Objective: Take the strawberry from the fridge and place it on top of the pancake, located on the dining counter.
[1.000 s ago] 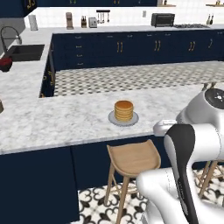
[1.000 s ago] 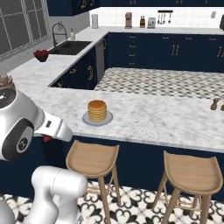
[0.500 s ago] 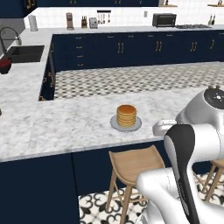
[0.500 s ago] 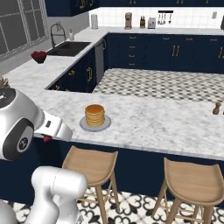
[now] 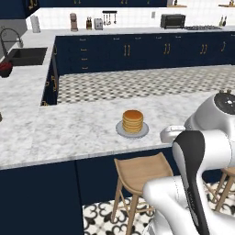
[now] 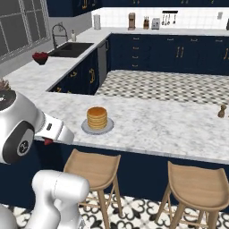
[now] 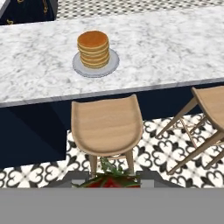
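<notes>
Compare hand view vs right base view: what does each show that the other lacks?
Hand view: the tiny red strawberry with green leaves pinched in the shut gripper, above a round wooden stool.

Right base view: the black sink with its curved faucet, a dark-red bowl, a small brown shaker.

Both: the golden pancake stack on its pale plate, on the white-grey marble dining counter.

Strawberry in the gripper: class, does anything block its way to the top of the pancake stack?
Nothing visible does. The strawberry sits between the fingertips above a wooden stool; the pancake lies uncovered on its plate just beyond the dining counter edge.
</notes>
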